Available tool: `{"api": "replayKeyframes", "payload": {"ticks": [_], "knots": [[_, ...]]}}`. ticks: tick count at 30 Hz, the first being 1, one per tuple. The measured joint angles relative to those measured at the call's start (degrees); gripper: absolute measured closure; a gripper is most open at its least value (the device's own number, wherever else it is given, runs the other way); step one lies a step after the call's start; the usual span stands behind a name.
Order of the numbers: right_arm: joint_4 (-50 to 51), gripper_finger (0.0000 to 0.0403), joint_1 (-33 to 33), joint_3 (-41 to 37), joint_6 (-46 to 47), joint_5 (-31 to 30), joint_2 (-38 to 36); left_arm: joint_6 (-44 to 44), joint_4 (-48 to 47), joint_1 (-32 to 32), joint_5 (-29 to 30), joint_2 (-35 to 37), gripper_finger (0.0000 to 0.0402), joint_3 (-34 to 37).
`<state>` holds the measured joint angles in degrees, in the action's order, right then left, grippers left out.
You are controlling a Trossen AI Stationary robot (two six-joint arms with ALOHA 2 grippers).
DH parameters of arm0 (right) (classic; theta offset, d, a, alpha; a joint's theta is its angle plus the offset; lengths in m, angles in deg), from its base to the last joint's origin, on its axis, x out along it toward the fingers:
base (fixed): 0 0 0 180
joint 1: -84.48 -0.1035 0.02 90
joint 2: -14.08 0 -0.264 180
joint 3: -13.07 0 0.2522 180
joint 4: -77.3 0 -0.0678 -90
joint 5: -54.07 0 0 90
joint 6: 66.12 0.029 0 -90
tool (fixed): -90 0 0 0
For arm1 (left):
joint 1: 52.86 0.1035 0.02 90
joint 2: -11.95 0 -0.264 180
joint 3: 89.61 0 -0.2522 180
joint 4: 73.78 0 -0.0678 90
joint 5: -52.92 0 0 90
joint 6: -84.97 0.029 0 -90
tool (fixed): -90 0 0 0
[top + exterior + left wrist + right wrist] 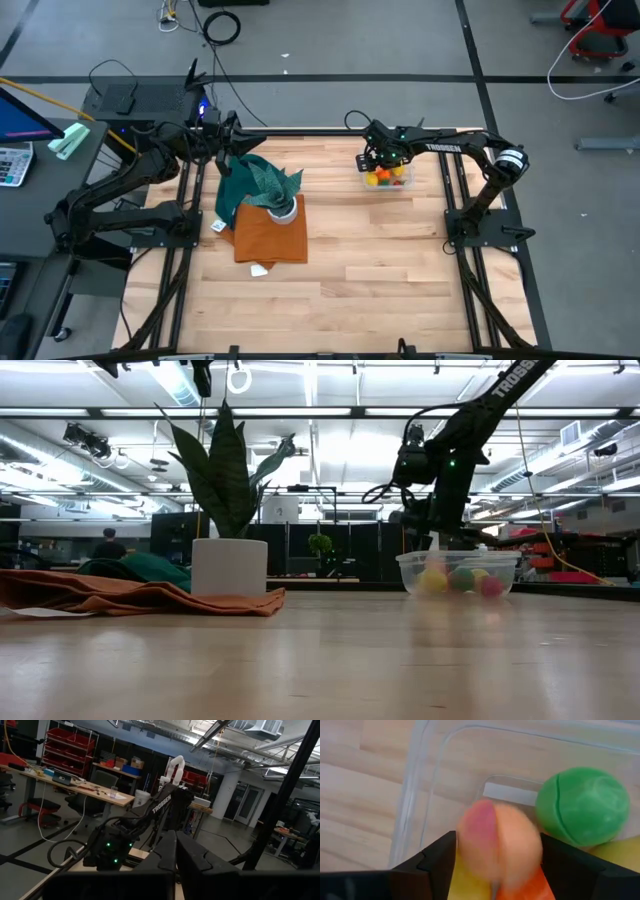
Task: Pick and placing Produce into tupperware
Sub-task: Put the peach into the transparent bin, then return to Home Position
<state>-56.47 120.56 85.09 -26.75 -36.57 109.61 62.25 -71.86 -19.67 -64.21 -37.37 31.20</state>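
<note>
The clear tupperware (385, 178) (458, 573) stands on its base near the table's far right edge. Yellow, green, orange and red produce lies inside. My right gripper (386, 163) (497, 857) hangs open just above it, pointing down. In the right wrist view, a blurred peach-and-pink fruit (500, 845) sits between the fingers, over the tupperware's inside. A green ball (582, 805) lies beside it, with yellow and orange pieces underneath. My left gripper (228, 135) (175, 852) is shut and raised at the far left, above the plant. My right gripper comes from above, pointing down, with one finger (437, 857) on each side of the peach-and-pink fruit (470, 835). The fruit is blurred while the fingers are sharp. I cannot tell whether the fingers touch it.
A spiky potted plant (270, 185) in a white pot (229, 566) stands on an orange cloth (270, 238) left of centre. A green cloth (235, 192) lies beside it, and a white scrap (260, 268) lies nearer. Bare wood spans the near half and the centre.
</note>
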Motion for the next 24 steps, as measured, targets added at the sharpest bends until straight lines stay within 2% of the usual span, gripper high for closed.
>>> {"api": "replayKeyframes", "payload": {"ticks": [6, 14, 18, 24], "knots": [[1.61, 0.0168, 0.00, 1.26, -0.60, 0.75, -0.03, 0.00, 0.00, 0.00, 0.00, 0.00, 0.0378, 0.00], [6.69, 0.0182, 0.11, 4.55, -4.75, 0.83, -0.84, -0.02, 0.01, 0.00, 0.00, 0.00, 0.0391, 0.00], [9.51, 0.0189, 0.46, 5.09, -7.17, 0.83, -4.84, 0.00, 0.02, 0.00, 0.00, -0.02, 0.0390, 0.00], [10.23, 0.0202, 0.55, 5.09, -8.00, 0.84, -15.07, 0.27, 0.08, 0.00, 0.02, -0.17, 0.0378, 0.00]]}}
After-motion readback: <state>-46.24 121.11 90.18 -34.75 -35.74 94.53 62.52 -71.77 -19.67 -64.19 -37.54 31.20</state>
